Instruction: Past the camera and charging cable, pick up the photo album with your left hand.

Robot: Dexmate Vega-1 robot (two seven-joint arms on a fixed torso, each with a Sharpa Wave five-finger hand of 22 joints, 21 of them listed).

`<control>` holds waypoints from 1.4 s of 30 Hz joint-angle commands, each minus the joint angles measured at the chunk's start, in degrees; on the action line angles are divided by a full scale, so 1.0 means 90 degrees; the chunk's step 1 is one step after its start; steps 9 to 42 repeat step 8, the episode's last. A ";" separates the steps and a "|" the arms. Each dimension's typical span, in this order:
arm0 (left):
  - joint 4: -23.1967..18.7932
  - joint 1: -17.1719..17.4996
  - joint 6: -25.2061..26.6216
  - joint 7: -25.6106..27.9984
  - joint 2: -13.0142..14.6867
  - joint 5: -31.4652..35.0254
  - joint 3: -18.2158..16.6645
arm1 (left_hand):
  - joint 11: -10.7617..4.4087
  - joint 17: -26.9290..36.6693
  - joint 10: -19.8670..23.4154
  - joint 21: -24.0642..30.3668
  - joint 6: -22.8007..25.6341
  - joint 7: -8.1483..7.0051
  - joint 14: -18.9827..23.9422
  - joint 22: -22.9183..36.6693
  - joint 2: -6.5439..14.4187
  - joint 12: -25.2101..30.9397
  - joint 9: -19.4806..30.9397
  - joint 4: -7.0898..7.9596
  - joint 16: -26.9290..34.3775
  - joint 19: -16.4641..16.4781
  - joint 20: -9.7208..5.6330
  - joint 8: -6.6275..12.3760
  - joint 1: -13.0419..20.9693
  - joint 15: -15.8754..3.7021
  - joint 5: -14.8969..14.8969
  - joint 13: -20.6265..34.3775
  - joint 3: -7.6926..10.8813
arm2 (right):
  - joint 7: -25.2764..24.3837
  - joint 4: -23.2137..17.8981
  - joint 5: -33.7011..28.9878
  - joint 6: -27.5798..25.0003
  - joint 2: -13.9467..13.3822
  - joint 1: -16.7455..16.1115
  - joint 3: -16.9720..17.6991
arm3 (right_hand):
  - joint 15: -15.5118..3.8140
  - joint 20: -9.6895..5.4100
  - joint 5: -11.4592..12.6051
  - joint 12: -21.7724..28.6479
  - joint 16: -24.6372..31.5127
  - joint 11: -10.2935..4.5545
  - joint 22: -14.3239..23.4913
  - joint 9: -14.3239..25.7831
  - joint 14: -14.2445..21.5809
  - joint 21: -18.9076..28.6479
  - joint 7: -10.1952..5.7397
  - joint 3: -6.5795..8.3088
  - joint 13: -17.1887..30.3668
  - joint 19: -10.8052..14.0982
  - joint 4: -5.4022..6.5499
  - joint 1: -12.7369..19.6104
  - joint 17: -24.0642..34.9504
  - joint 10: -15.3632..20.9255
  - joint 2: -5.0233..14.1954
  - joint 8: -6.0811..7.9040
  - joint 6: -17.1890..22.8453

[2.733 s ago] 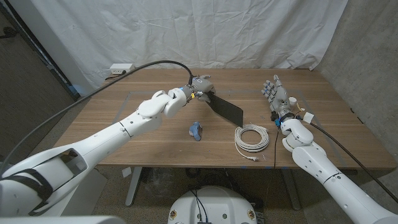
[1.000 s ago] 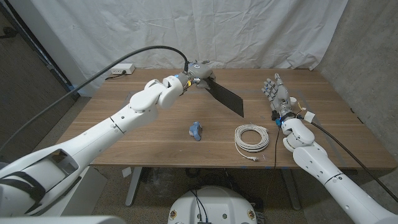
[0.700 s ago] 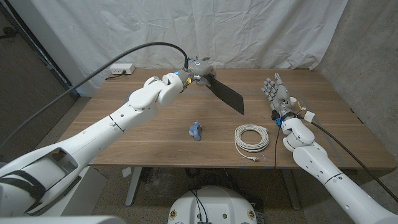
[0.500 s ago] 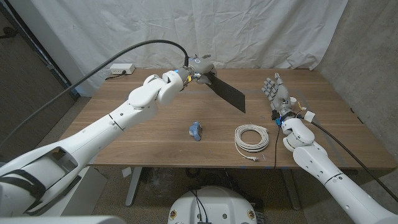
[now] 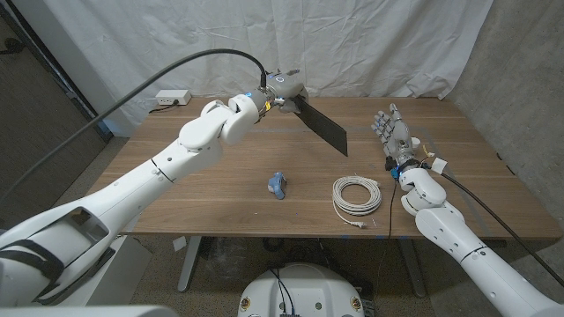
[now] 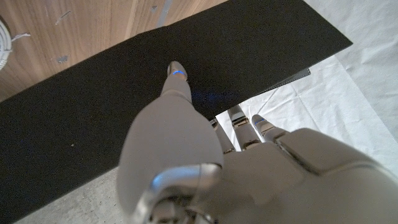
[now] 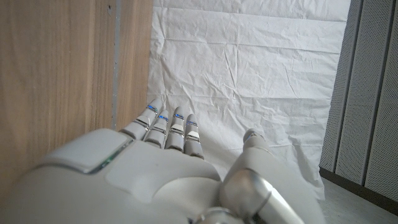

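My left hand (image 5: 284,91) holds the black photo album (image 5: 322,126) by one end, well above the back middle of the table; the album slants down to the right. In the left wrist view the thumb and fingers (image 6: 176,87) grip the album (image 6: 93,124) across its dark cover. A small blue camera (image 5: 278,184) lies on the table below and nearer to me. The coiled white charging cable (image 5: 357,195) lies to the camera's right. My right hand (image 5: 393,134) stands at the table's right side with its fingers apart and nothing in it.
A white power strip (image 5: 173,97) sits at the back left corner of the wooden table (image 5: 176,185). A white cloth backdrop (image 5: 352,44) hangs behind the table.
My left hand has lifted the album higher. The camera, cable and right hand have stayed where they were.
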 commanded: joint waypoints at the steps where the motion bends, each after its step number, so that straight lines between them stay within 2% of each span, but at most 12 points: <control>1: -0.0200 0.0155 0.0053 0.0118 0.0080 -0.0058 -0.0174 | -0.0002 0.0022 0.0064 -0.0002 0.0062 0.0021 0.0080 0.0010 -0.0003 -0.0004 0.0015 0.0008 0.0007 0.0036 0.0021 0.0035 -0.0057 -0.0976 -0.0025 0.0021 0.0034 | -0.0014 -0.0044 -0.0007 -0.0030 -0.0015 -0.0050 -0.0014 | -0.0017 -0.0070 0.0002 0.0023 0.0006 0.0019 0.0028 0.0021 0.0066 -0.0043 0.0006 0.0000 0.0017 0.0086 -0.0036 -0.0005 0.0015 0.0056 0.0071 0.0045 0.0067; 42: -0.0239 0.0188 0.0067 0.0085 0.0082 -0.0040 -0.0180 | -0.0003 0.0022 0.0077 -0.0008 0.0071 0.0022 0.0092 0.0010 -0.0019 -0.0008 0.0013 0.0004 0.0004 0.0033 0.0008 0.0040 -0.0055 -0.0978 -0.0025 0.0037 0.0034 | -0.0007 -0.0088 -0.0013 -0.0077 -0.0048 -0.0063 -0.0031 | -0.0009 -0.0062 0.0001 0.0009 0.0000 0.0054 0.0029 0.0021 0.0058 -0.0059 0.0009 -0.0003 0.0017 0.0094 -0.0038 -0.0006 0.0015 0.0025 0.0075 0.0042 0.0064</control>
